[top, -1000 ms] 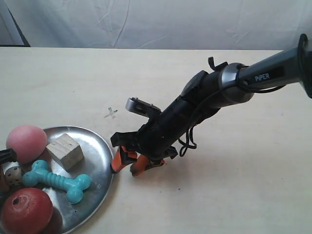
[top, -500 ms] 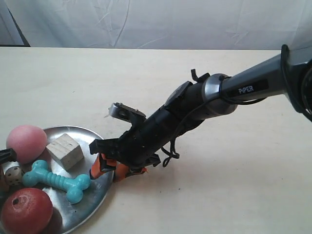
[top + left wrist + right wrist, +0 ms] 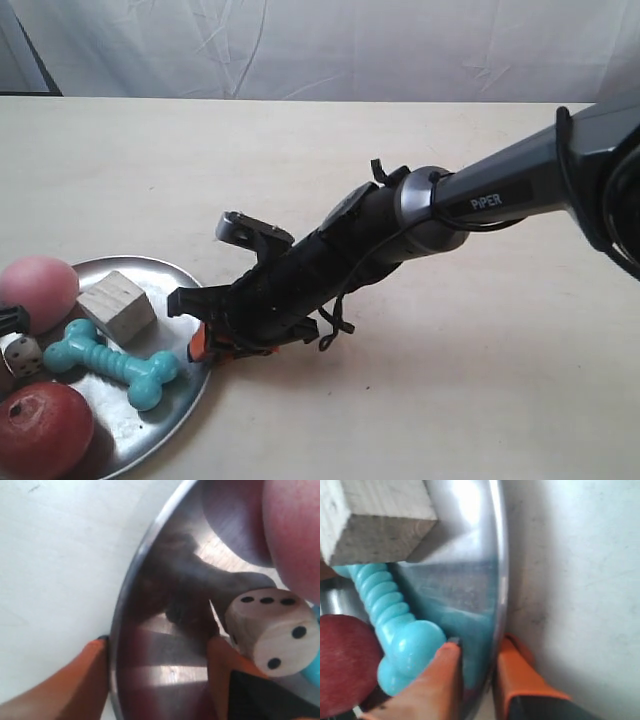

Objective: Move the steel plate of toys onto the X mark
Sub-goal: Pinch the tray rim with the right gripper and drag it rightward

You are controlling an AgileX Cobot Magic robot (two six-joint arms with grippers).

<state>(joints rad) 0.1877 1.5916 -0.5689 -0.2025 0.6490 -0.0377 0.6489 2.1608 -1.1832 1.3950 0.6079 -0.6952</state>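
The steel plate [image 3: 172, 288] lies at the table's near left corner. It holds a pink ball [image 3: 35, 290], a wooden cube [image 3: 115, 305], a teal bone [image 3: 110, 362], a die [image 3: 25, 355] and a red apple [image 3: 40, 430]. My right gripper [image 3: 479, 645] pinches the plate's rim [image 3: 496, 580] beside the bone [image 3: 395, 620], one finger inside and one outside. My left gripper [image 3: 157, 645] straddles the opposite rim [image 3: 120, 630] with its jaws wide. Its outer finger touches the rim and its inner finger stands near the die [image 3: 270, 630]. The right wrist hides the X mark.
The right arm [image 3: 440, 215] stretches low across the beige table [image 3: 450, 380] from the exterior view's right. A white cloth backdrop [image 3: 320, 45] closes off the far edge. The plate runs past the exterior view's left and bottom edges.
The right gripper came in from the right and its fingers slid over the plate's rim. The plate and toys shifted slightly left. The left gripper stayed put.
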